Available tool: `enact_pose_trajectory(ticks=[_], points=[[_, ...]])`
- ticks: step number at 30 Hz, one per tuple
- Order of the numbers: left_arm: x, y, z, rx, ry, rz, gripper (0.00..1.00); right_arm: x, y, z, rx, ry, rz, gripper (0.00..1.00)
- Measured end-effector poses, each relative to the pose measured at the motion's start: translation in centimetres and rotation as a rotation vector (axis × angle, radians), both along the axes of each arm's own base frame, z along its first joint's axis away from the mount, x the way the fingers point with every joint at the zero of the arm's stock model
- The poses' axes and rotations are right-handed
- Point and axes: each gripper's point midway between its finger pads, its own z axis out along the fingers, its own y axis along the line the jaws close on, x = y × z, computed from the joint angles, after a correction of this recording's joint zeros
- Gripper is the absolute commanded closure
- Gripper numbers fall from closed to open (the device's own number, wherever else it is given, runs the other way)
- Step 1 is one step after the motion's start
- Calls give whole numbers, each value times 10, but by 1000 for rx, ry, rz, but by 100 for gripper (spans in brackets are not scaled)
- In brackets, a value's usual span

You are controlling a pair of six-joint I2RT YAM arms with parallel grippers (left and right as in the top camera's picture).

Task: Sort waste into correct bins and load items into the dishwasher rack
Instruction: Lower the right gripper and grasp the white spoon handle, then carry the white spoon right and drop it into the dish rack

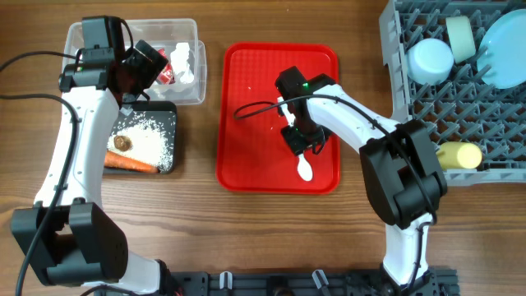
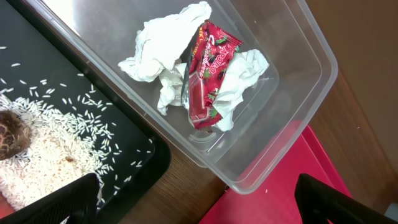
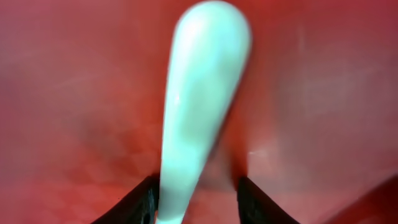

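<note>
The white plastic spoon lies on the flat red tray. My right gripper is low over it and open. In the right wrist view the spoon's handle runs between the fingers, against the left one, with a gap to the right one. My left gripper hangs open and empty by the clear tub. The tub holds white napkins and the red wrapper. The black tray holds rice, the brown lump and the carrot.
The grey rack at the right holds a pale blue bowl, a mint-green bowl, the pale blue plate and the yellow cup. A few rice grains lie on the red tray.
</note>
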Motion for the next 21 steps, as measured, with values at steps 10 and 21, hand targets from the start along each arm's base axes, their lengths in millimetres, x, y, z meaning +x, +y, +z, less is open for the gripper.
enact_pose_trajectory(ticks=[10,21], points=[[0,0,0,0,0,0,0,-5,-15,-1,-31,39,-109,96],[0,0,0,0,0,0,0,-5,-14,0,-27,42,-85,96]])
